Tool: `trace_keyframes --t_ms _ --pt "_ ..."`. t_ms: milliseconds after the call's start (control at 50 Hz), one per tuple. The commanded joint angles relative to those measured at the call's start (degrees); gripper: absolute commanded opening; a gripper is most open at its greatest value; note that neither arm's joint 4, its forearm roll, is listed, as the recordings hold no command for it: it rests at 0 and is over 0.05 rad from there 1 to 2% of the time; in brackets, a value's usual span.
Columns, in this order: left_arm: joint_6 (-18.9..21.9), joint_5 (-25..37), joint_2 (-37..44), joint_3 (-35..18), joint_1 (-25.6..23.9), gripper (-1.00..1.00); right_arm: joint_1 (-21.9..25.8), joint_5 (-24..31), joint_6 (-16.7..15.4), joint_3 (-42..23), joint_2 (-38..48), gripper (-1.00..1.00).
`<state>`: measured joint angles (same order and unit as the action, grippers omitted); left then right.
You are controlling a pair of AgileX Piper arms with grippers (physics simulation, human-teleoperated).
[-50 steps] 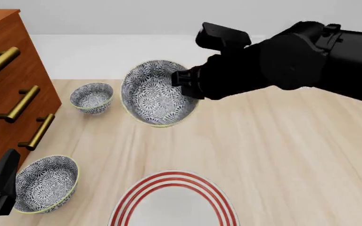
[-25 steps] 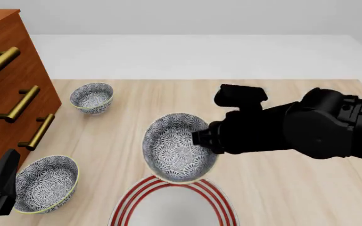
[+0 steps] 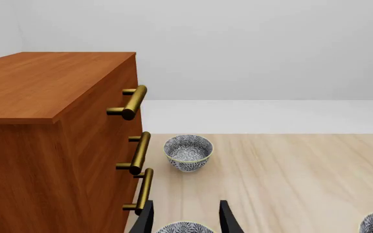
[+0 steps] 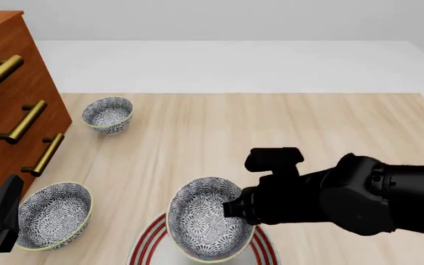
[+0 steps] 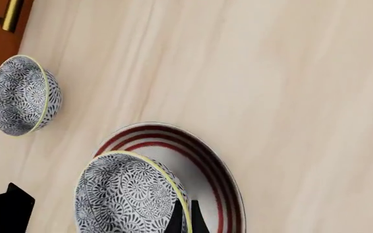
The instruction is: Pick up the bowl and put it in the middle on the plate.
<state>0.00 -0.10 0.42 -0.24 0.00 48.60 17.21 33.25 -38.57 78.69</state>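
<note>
The bowl (image 4: 206, 223), patterned blue-grey and white with a pale yellow rim, hangs tilted over the plate (image 4: 144, 245), a white plate with red rings at the table's near edge. My right gripper (image 4: 234, 210) is shut on the bowl's right rim. In the right wrist view the thin fingers (image 5: 175, 217) pinch the rim of the bowl (image 5: 125, 194) above the plate (image 5: 209, 162); whether bowl and plate touch I cannot tell. My left gripper (image 4: 0, 218) sits at the near left, open (image 3: 186, 217), beside another bowl.
A second alike bowl (image 4: 53, 215) sits at the near left, a third (image 4: 107, 114) further back by the wooden dresser (image 4: 6, 72) with brass handles (image 3: 134, 102). The dresser stands along the left side of the table.
My right arm has carried the bowl from the far middle of the table toward the near edge and lower, until it hangs over the plate. The left gripper has stayed put.
</note>
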Motion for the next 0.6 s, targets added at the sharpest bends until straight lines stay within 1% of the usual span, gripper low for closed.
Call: trace_keyframes --t_ms 20,180,260,300,320,380,600 --pt "0.00 0.00 0.00 0.00 0.00 1.00 2.52 -3.32 2.10 2.90 2.19 -1.00" --pt "0.00 0.00 0.00 0.00 0.00 1.00 3.09 -3.97 2.41 3.60 2.96 -1.00" --pt "0.00 0.00 0.00 0.00 0.00 1.00 4.30 -4.87 3.37 4.04 3.69 -1.00" --pt "0.00 0.00 0.00 0.00 0.00 1.00 4.36 -5.37 3.25 4.19 4.05 -1.00" --pt "0.00 0.00 0.00 0.00 0.00 1.00 4.78 -5.96 4.05 4.59 4.27 -1.00" --pt "0.00 0.00 0.00 0.00 0.00 1.00 5.24 -7.05 4.69 5.25 5.07 -1.00" --pt "0.00 0.00 0.00 0.00 0.00 1.00 6.19 -8.58 5.88 6.39 6.02 -1.00"
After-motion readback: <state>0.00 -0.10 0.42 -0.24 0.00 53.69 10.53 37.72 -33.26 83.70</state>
